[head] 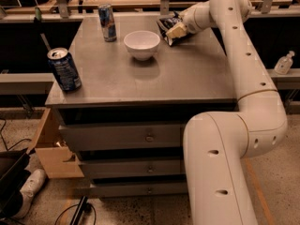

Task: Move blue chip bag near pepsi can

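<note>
- The crumpled dark navy foil blue chip bag (163, 26) is found at the far right of the flat grey metal cabinet top (140, 86), close to the back edge and just right of the round white ceramic bowl (141, 43).
- The cream two-finger gripper (177, 31) is set against the bag's right side, reached in from the right by the white jointed arm (243, 60), probably so that the bag can be taken without the bowl being crossed.
- Whether the gripper is closed on the bag cannot be told; its tip is merged with the foil.
- The stout dark blue pepsi can (64, 70) is stood upright at the near left corner, close to both edges and well apart from the bag.
- A slim silver-blue can (107, 22) is stood at the far left, behind the bowl.
- Open room is offered across the near half of the top; a path in front of the bowl is judged the safest.
- Little margin is left around the pepsi can, so the bag would best be put down on its inner side.
</note>
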`<state>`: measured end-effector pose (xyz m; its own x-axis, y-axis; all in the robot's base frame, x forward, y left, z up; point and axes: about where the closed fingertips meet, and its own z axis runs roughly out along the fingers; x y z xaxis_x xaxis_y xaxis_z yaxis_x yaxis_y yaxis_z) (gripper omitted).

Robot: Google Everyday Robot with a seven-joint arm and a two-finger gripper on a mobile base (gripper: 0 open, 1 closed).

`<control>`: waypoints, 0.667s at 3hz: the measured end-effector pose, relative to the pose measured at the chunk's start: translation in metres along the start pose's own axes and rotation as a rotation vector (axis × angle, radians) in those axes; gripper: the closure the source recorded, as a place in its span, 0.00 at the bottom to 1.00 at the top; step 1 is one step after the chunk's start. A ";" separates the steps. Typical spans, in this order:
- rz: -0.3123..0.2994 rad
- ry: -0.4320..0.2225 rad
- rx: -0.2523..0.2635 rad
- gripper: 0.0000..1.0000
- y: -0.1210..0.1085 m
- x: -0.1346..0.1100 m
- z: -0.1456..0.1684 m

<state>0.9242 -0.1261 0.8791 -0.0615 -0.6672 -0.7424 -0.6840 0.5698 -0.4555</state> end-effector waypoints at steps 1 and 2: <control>0.001 0.002 -0.008 0.72 0.004 0.001 0.005; 0.001 0.003 -0.013 0.96 0.006 0.002 0.009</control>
<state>0.9262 -0.1195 0.8708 -0.0644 -0.6678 -0.7415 -0.6930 0.5646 -0.4483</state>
